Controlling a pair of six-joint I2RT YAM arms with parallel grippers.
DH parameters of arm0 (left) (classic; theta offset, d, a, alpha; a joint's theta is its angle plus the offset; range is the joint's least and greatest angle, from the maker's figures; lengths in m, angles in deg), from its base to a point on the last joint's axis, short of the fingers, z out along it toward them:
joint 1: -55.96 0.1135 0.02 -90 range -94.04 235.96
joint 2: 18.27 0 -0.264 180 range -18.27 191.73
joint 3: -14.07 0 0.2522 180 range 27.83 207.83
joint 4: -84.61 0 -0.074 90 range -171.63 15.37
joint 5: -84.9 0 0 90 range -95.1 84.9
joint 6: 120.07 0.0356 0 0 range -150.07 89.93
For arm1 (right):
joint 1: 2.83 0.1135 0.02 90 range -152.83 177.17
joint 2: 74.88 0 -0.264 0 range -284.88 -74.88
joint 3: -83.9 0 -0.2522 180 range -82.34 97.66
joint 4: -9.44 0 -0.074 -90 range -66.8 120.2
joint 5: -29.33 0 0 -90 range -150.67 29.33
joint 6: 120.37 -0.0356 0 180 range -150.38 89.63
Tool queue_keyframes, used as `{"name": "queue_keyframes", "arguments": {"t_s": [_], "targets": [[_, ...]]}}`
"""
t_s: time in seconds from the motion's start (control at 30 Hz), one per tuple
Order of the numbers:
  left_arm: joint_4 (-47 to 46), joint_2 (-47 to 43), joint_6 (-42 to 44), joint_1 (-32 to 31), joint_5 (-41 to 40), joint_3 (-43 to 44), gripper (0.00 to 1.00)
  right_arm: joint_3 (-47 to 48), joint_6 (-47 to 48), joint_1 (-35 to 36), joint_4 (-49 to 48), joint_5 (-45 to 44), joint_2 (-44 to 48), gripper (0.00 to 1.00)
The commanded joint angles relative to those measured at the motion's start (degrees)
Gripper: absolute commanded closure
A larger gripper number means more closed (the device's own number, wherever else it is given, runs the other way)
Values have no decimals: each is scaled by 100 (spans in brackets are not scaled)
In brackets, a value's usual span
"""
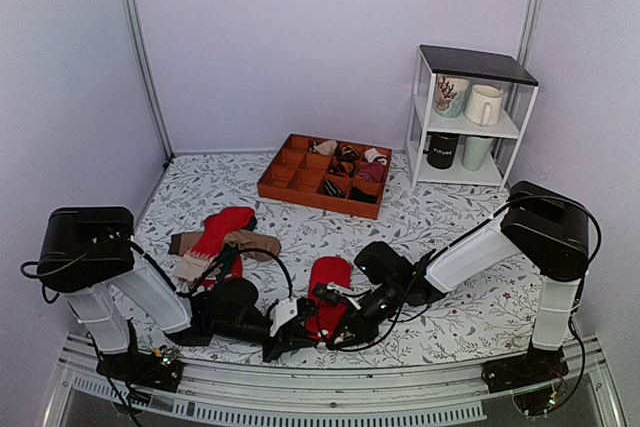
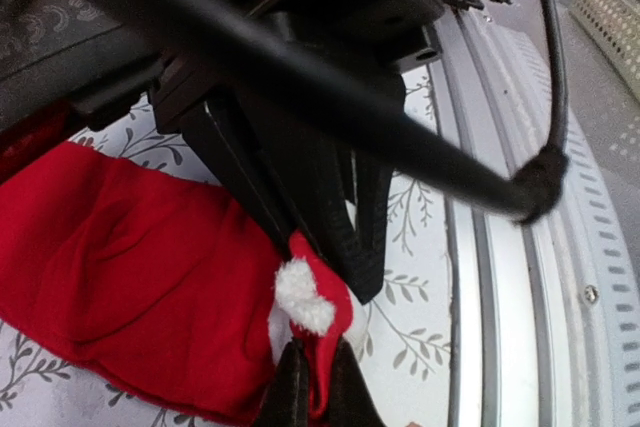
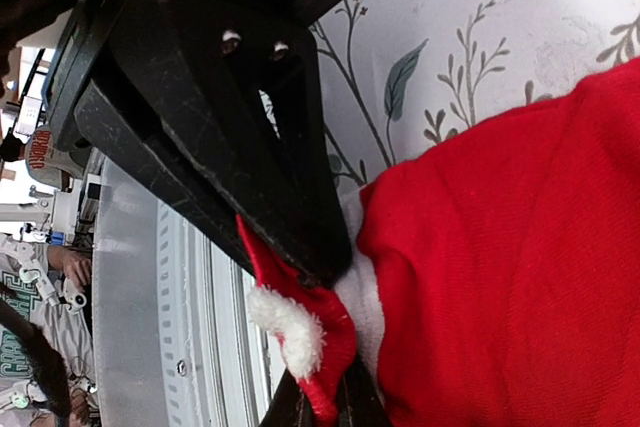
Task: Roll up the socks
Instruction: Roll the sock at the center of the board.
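The bright red socks (image 1: 331, 280) lie flat on the table near the front edge, between both arms. My left gripper (image 1: 298, 334) and right gripper (image 1: 338, 332) meet at the socks' near end. In the left wrist view the left gripper (image 2: 320, 375) is shut on a red flap of the socks (image 2: 130, 287) by a white fluffy tuft (image 2: 300, 297); the right gripper's fingers (image 2: 345, 227) press just above. In the right wrist view the right gripper (image 3: 326, 399) is shut on the same red flap of the socks (image 3: 520, 267), by the tuft (image 3: 290, 329).
A mixed heap of red, brown and beige socks (image 1: 222, 237) lies left of centre. An orange compartment tray (image 1: 280, 175) with rolled bundles stands at the back. A white shelf (image 1: 470, 117) with mugs is at the back right. The metal front rail (image 1: 400, 379) runs just in front of the grippers.
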Motion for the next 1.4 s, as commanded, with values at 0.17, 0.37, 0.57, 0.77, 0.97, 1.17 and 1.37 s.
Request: {"name": "queue_keyframes", "arguments": {"t_s": [0.17, 0.37, 0.57, 0.77, 0.97, 1.17, 1.37], "targets": [[1720, 227, -1493, 320, 522, 442, 100, -626, 277, -1, 494, -1042, 659, 79], [2693, 261, -2074, 338, 742, 530, 100, -1696, 1080, 116, -881, -2131, 2266, 64], [2943, 414, -2365, 447, 1083, 588, 100, -2306, 2260, 589, -1533, -3158, 3080, 57], [2958, 656, -2406, 460, 1251, 691, 100, -1863, 2797, 1044, -1452, -3551, 2397, 57], [2945, 645, -2408, 458, 1267, 655, 100, -1654, 2834, 1102, -1559, -3523, 1983, 58], [2908, 671, -2402, 465, 1251, 597, 100, -1483, 2854, 1102, -1398, -3371, 1626, 60], [2848, 708, -2397, 474, 1242, 557, 100, -1472, 2699, 1181, -1319, -3395, 1491, 64]]}}
